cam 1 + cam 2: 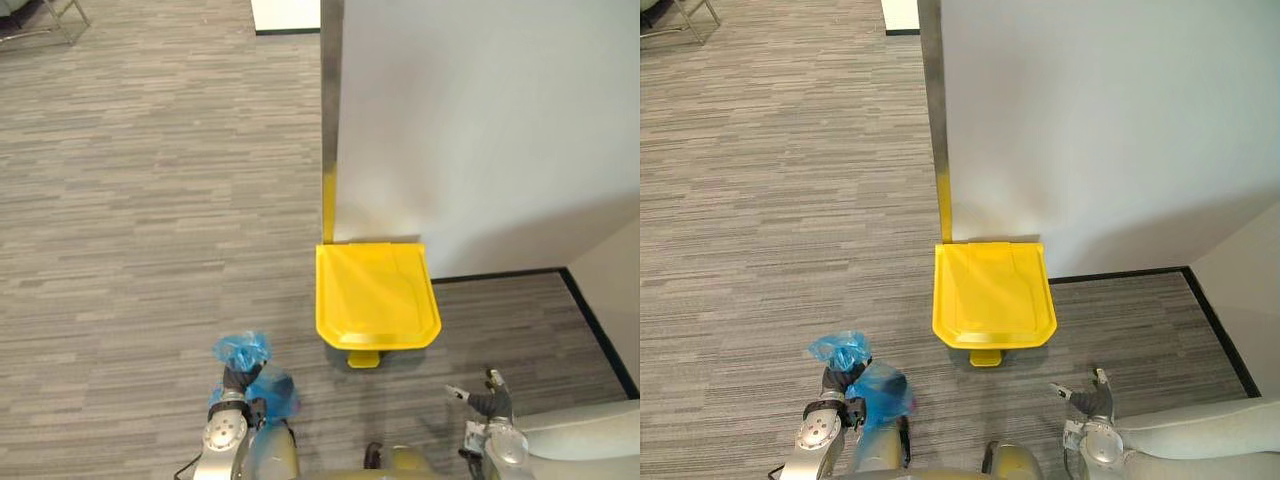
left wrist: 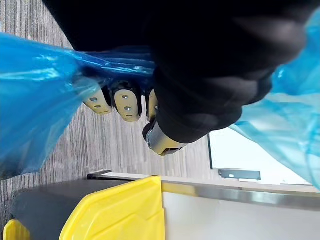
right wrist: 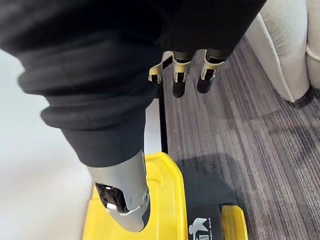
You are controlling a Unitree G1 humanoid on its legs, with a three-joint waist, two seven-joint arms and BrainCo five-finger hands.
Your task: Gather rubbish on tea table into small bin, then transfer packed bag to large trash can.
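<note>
a blue plastic bag [image 1: 242, 349] is held in the left hand [image 1: 236, 380], which is seen low in the head views, left of centre. in the left wrist view the fingers [image 2: 125, 105] are curled tightly, and the blue film [image 2: 35, 100] is bunched between them and the palm, so the hand is clamped on the bag. the gathered top of the bag stands up above the hand, while the fuller part hangs beside the wrist, above the grey carpet [image 1: 150, 200].

the large yellow trash can [image 1: 375, 295] is placed ahead of the robot, with its back against a white wall [image 1: 480, 130] and just beside a metal post [image 1: 331, 100]. its lid is closed flat, and a yellow foot pedal [image 1: 364, 359] sticks out at the near edge. the bag is held well apart from the can, to its near left; nothing rests on the lid.

the right hand [image 1: 487, 400] is raised low on the right, near a pale upholstered seat [image 1: 580, 440]. in its own wrist view the fingers [image 3: 180, 75] are seen straight and spread from the thumb [image 3: 125, 200], and nothing is held. the can's lid [image 3: 160, 200] and pedal [image 3: 234, 222] are shown below that hand, without contact.

chair legs [image 1: 60, 20] are seen at the far left corner.
</note>
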